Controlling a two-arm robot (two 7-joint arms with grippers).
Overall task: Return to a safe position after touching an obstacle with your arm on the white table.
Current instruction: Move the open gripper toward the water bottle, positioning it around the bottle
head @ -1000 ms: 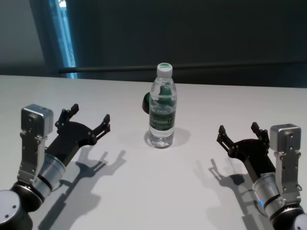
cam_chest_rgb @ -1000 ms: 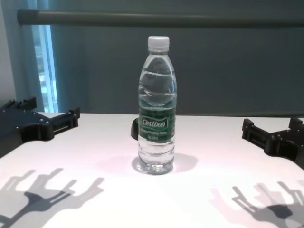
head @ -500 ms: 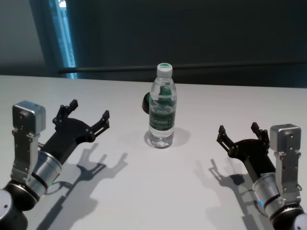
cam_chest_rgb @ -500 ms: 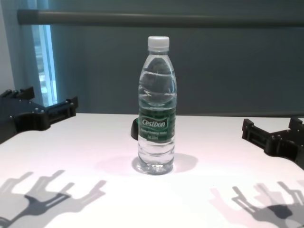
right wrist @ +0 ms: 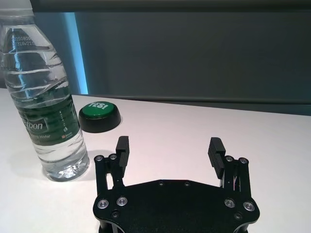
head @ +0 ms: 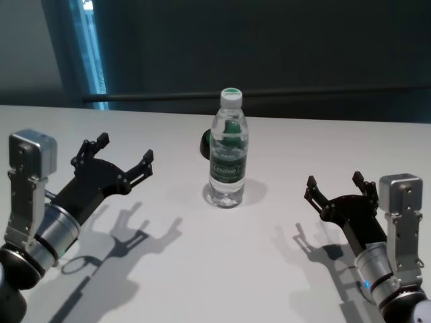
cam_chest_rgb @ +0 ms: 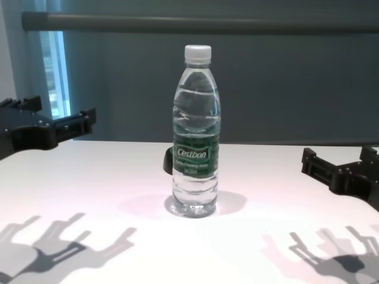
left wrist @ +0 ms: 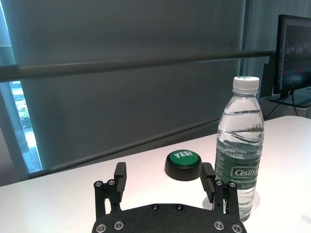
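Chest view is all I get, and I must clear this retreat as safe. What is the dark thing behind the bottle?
Observer: A low black button with a green top reading "YES!", standing on the white table.
Operator: Does it touch the bottle?
Observer: No. In the left wrist view, bare table shows between it and the bottle.
Operator: And the left gripper, barely in my view?
Observer: The left gripper is in the air left of the bottle, jaws open and empty.
Operator: The right one?
Observer: The right gripper sits right of the bottle, jaws open, holding nothing.
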